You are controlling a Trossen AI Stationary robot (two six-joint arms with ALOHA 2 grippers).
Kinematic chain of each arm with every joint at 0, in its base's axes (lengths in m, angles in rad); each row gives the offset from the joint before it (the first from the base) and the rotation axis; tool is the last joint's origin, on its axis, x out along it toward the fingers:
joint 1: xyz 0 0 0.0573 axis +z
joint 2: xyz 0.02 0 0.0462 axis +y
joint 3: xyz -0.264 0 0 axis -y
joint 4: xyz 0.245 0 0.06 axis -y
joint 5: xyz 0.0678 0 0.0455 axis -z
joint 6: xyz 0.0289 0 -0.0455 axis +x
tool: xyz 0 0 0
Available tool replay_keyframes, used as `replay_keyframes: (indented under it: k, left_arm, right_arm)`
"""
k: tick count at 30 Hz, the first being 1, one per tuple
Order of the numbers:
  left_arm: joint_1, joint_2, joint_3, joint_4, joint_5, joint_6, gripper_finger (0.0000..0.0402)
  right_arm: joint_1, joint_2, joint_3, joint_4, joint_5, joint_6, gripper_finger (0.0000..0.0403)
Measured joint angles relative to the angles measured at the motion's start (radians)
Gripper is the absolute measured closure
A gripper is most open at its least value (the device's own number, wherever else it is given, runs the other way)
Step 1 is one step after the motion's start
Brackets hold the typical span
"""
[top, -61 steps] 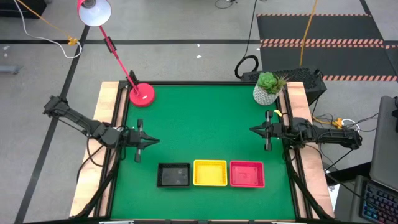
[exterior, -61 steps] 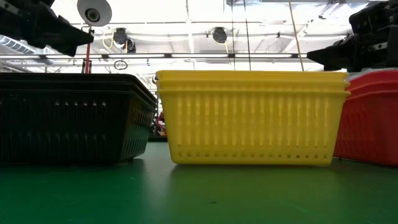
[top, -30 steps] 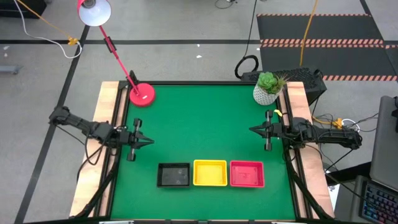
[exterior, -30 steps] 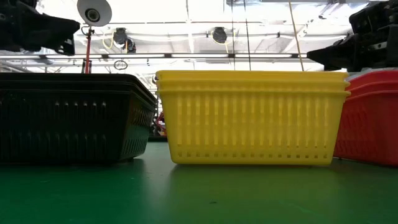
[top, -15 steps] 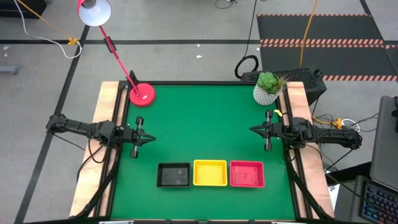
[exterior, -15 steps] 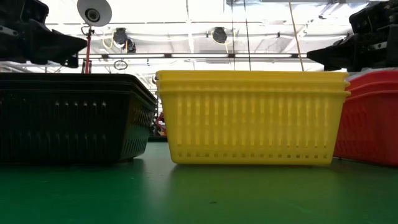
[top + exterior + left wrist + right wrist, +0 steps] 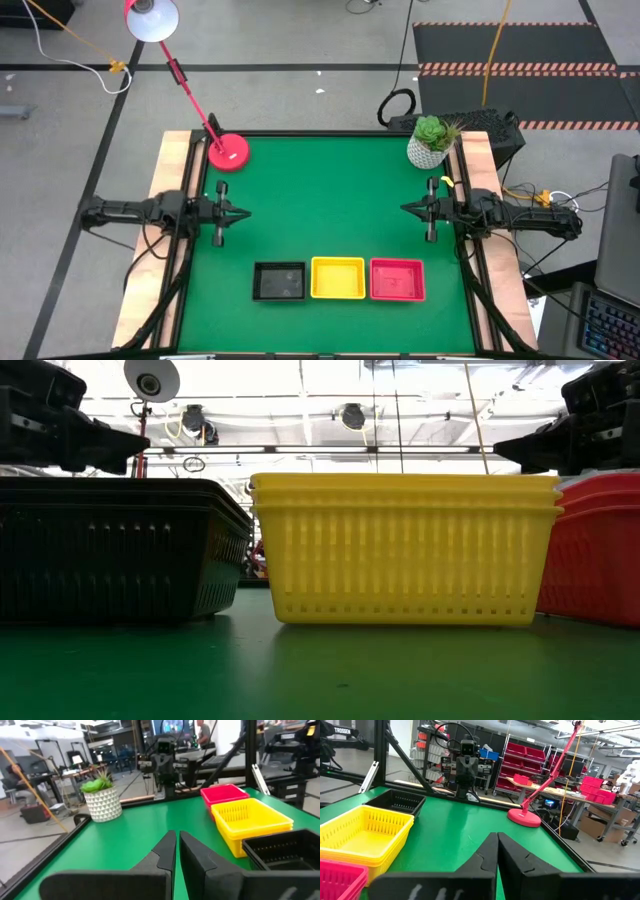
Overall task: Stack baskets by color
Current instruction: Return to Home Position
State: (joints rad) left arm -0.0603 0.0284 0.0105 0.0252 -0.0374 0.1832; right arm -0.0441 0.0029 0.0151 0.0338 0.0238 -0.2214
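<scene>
At opposite table (image 7: pixel 330 180) edges, left gripper (image 7: pixel 243 212) and right gripper (image 7: pixel 404 209) hang closed; baskets (image 7: pixel 337 278) line the front edge.

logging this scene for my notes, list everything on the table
black slotted plastic basket stack: one, black, green table front edge, left end of row
yellow slotted plastic basket stack: one, yellow, row's middle
red-pink slotted plastic basket stack: one, red-pink, row's right end
round-based desk lamp: one, pink, far left corner
potted plant: one, green in white pot, far right corner
left gripper: one, dark, shut, left table edge
right gripper: one, dark, shut, right table edge
</scene>
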Motion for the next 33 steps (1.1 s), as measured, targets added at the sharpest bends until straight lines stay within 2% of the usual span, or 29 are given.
replay_keyframes:
  k: [4, 8, 33]
  left_arm:
    - [0.060, -0.027, 0.000, -0.007, 0.088, 0.020, 0.0376]
    - [0.114, -0.026, 0.000, -0.005, 0.123, 0.021, 0.0376]
    - [0.139, 0.019, 0.000, -0.006, 0.108, -0.009, 0.0376]
  right_arm:
    - [0.000, 0.000, 0.000, 0.000, 0.000, 0.000, 0.0403]
    - [0.000, 0.000, 0.000, 0.000, 0.000, 0.000, 0.0403]
    - [0.000, 0.000, 0.000, 0.000, 0.000, 0.000, 0.0403]
